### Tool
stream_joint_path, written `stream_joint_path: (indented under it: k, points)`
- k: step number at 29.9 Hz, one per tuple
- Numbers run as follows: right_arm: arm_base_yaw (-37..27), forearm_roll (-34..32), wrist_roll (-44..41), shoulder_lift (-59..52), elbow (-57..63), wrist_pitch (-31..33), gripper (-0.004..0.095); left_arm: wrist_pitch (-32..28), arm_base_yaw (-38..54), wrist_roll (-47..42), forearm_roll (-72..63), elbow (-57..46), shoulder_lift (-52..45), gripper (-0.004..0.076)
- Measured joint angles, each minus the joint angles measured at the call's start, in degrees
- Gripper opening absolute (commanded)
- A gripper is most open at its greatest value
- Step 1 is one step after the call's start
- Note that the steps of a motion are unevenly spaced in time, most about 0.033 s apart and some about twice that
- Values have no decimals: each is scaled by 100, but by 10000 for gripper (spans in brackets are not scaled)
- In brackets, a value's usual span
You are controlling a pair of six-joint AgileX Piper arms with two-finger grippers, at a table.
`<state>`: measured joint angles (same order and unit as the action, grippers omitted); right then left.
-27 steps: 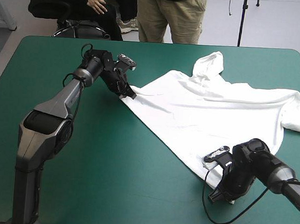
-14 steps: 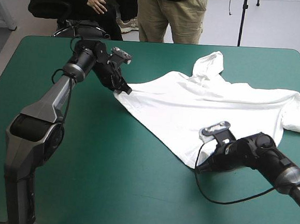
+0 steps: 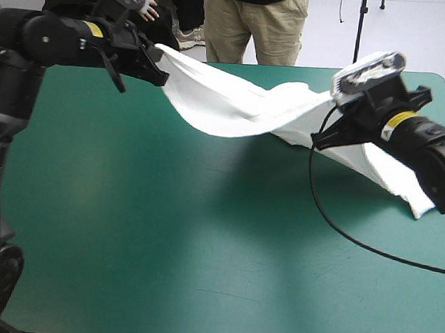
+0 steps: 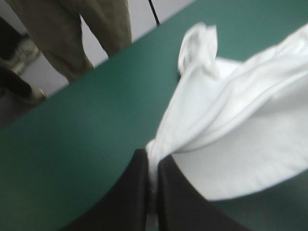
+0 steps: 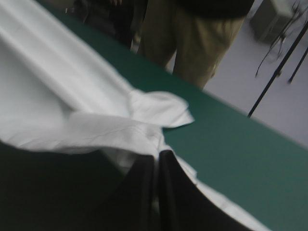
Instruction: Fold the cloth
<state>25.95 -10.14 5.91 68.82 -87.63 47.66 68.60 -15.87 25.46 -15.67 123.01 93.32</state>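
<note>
The white T-shirt (image 3: 235, 102) hangs stretched in the air between my two grippers above the far half of the teal-green table (image 3: 163, 239). My left gripper (image 3: 159, 67) is raised at the far left, shut on one corner of the T-shirt (image 4: 226, 130). My right gripper (image 3: 323, 137) is raised at the far right, shut on another corner of the T-shirt (image 5: 96, 125). Beyond the right gripper the rest of the shirt trails down onto the table near its right edge. In each wrist view the black fingers meet with white fabric pinched between them.
A person in tan trousers (image 3: 253, 22) stands just beyond the table's far edge, and another sits at the far left.
Both grippers have lifted off the table, carrying the shirt's corners up and toward the far edge. The shirt, lying flat earlier, now hangs between them.
</note>
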Motion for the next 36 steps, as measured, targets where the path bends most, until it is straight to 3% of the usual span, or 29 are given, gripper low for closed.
stream_joint_path:
  k: [9, 17, 27, 32, 36]
  points:
    - [0, 48, 921, -35, -2673, 159, -13, -1280, 0, 247, -201, 595, -1274, -17]
    - [0, 109, 1457, -55, -4528, 752, -13, -2119, 0, 451, -523, 1611, -1454, -17]
    - [0, -349, 1380, 156, -5072, 1367, -13, -2398, 0, 88, -130, 1641, -1380, -17]
    - [0, -367, 1313, 912, -5072, 1668, -13, -2548, 0, -454, 488, 1227, -970, -17]
    - [0, -647, 1147, 1789, -5044, 1404, -18, -3083, 0, -711, 845, 906, -383, -17]
